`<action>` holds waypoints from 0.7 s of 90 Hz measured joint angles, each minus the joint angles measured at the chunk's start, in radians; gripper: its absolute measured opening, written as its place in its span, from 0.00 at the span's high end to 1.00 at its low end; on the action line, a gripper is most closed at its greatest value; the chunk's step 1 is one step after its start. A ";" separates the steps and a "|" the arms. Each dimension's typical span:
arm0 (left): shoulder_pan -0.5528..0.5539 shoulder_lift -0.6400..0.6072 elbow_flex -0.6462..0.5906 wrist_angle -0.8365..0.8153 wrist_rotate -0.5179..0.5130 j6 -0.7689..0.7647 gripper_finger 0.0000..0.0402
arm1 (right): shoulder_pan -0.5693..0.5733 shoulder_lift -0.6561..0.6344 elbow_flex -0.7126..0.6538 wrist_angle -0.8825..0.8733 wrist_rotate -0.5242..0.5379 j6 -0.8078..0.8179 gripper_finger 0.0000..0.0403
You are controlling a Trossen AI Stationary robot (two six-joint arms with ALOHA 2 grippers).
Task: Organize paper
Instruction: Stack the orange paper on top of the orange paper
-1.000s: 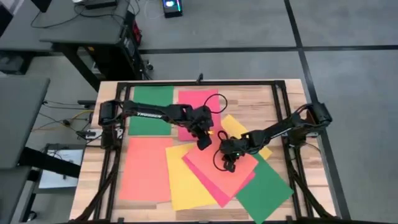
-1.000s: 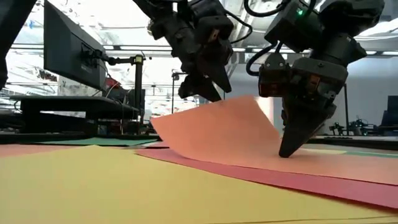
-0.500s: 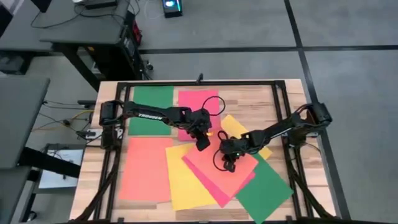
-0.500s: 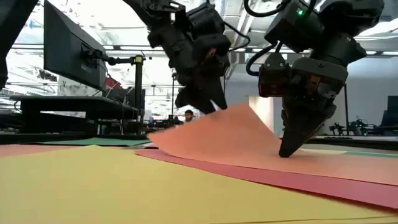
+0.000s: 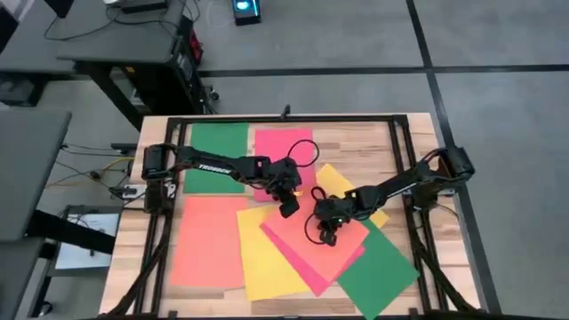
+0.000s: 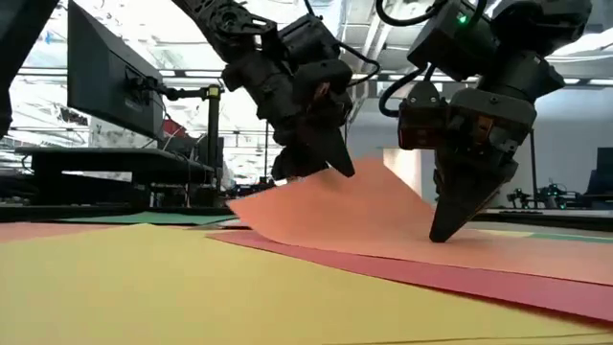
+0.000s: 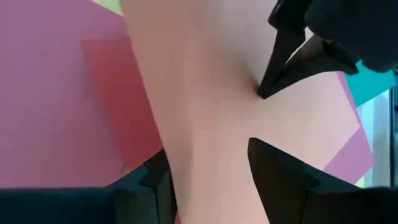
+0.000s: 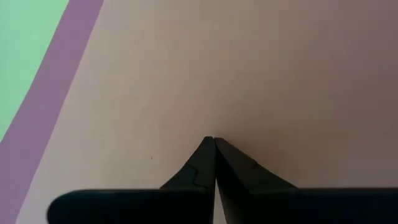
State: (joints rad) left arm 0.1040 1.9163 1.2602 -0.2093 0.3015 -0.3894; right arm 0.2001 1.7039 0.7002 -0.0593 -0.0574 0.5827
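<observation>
The bench [image 5: 356, 142] is of light wood with a black frame around its edge, and it stands on a grey floor [image 5: 498, 98] with dark lines; a dark desk [image 5: 107, 49] is beside it, and the low view shows a monitor [image 6: 101, 86] and a bright hall behind; white letters on the left arm [image 5: 213, 164] are too small for me to read. The paper lies over the bench: a green sheet [image 5: 216, 156] and a pink-red sheet [image 5: 276, 147] at the far side, an orange sheet [image 5: 206, 242] in front, and a yellow sheet [image 5: 267, 258] under a pile in the middle. The left gripper [image 6: 321, 168] has its jaws open around the lifted edge of the salmon sheet [image 6: 354, 216] on top of the pile; the right gripper [image 6: 450, 230] has its jaws pressed together, empty, with the tip down on the same sheet.
</observation>
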 joint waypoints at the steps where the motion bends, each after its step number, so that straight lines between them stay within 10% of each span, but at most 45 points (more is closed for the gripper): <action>1: 0.000 0.000 0.000 0.000 -0.002 0.004 0.60 | 0.000 0.000 0.000 0.000 0.000 0.000 1.00; 63: 0.008 0.120 0.000 0.064 0.010 0.003 0.63 | -0.001 0.000 -0.001 0.002 0.001 0.003 1.00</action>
State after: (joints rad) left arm 0.1116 2.0359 1.2602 -0.1453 0.3113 -0.3861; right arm 0.1993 1.7039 0.6991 -0.0571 -0.0563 0.5861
